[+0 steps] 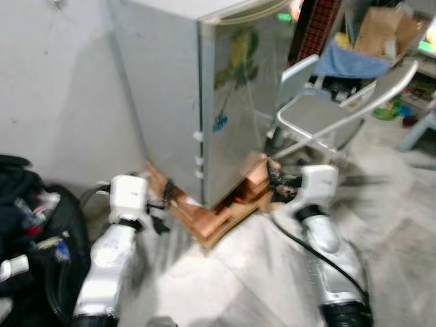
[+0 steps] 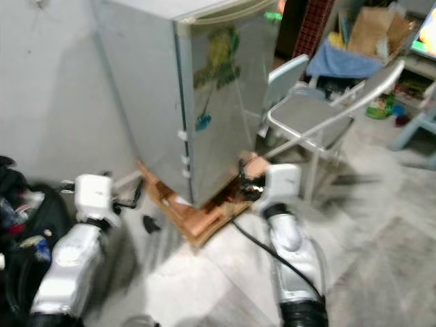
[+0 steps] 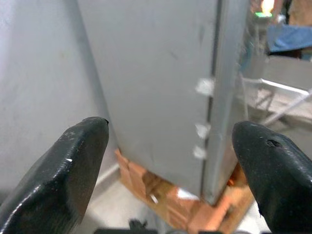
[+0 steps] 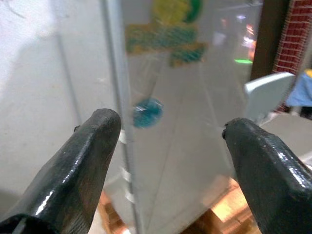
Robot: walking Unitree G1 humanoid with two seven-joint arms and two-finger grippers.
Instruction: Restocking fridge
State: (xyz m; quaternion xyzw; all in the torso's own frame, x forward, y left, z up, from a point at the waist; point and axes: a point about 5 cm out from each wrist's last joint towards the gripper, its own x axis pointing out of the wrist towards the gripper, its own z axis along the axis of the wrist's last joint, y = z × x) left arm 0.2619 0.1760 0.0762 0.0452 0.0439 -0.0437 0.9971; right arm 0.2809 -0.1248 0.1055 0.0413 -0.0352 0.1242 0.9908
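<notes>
Fridge [image 1: 204,102] door closed; both tools, left tool [image 3: 168,161] and right tool [image 4: 170,161], spread empty.

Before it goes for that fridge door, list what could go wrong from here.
1. The fridge stands on stacked bricks; a hard pull on its shut door might rock it.
2. The folding chair sits close beside the door, so the door's swing or the right gripper may hit it.
3. The head views are blurred, so aiming the left gripper could be off. Both jaws are open and empty.
</notes>
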